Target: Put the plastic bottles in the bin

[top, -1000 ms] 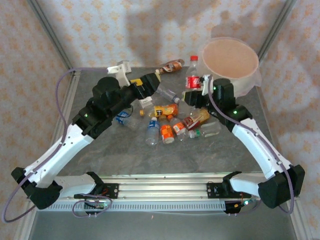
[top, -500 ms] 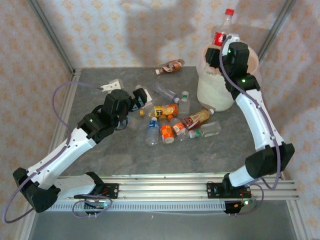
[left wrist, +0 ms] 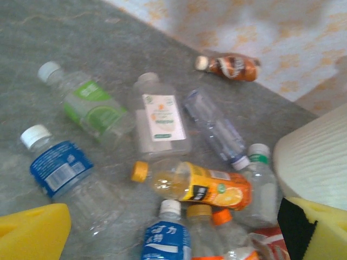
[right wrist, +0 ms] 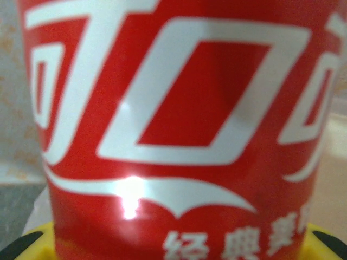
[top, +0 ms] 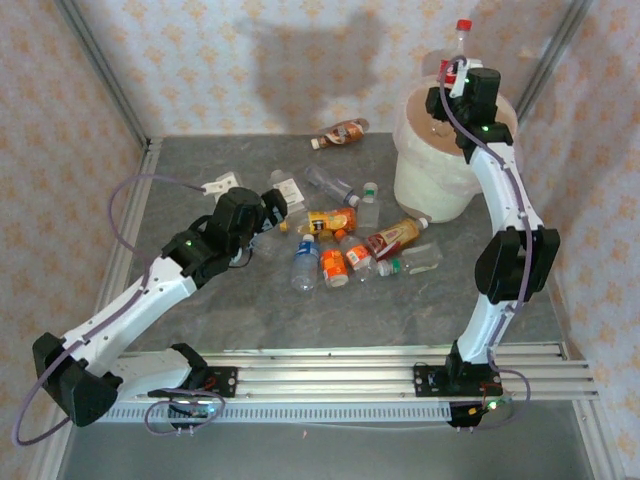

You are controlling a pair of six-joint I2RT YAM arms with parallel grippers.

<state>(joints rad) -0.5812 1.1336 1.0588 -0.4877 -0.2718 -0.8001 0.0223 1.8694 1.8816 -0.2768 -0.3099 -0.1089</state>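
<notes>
Above ribbed round bin, glossy red-labelled bottle

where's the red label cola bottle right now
Top view, far right: the cola bottle is held upright in the right gripper, above the bin.

One camera looks down from above, behind my bases; left wrist skims the same bottles; right wrist hugs a red-labelled bottle.

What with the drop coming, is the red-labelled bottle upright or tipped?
Roughly upright: the bottle stands cap-up, held in the right gripper's jaws above the bin.
</notes>
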